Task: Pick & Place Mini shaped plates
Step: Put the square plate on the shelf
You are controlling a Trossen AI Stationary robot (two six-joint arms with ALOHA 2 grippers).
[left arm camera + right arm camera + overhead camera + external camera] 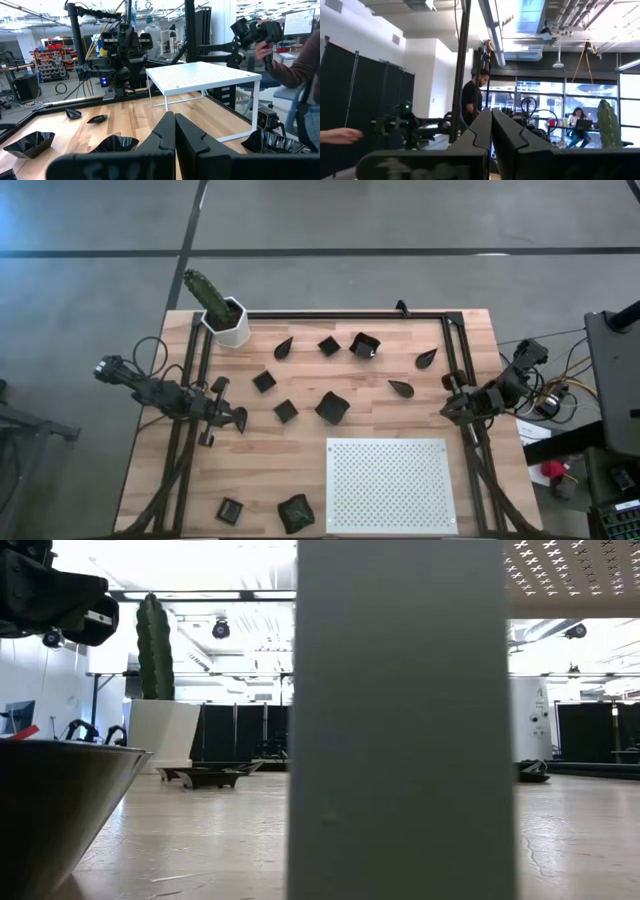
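Small glossy black mini shaped plates (pixel 331 407), square, wavy-edged and teardrop, lie scattered; both pincers pressed together, empty.

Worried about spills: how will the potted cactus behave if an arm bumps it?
The cactus stands tall and upright in its small white pot, so it is probably top-heavy and apt to tip. The pot sits at the table's corner, so it might fall off.

Cactus in white hex pot (pixel 226 318), white perf board (pixel 391 485), wood table (pixel 300 455)
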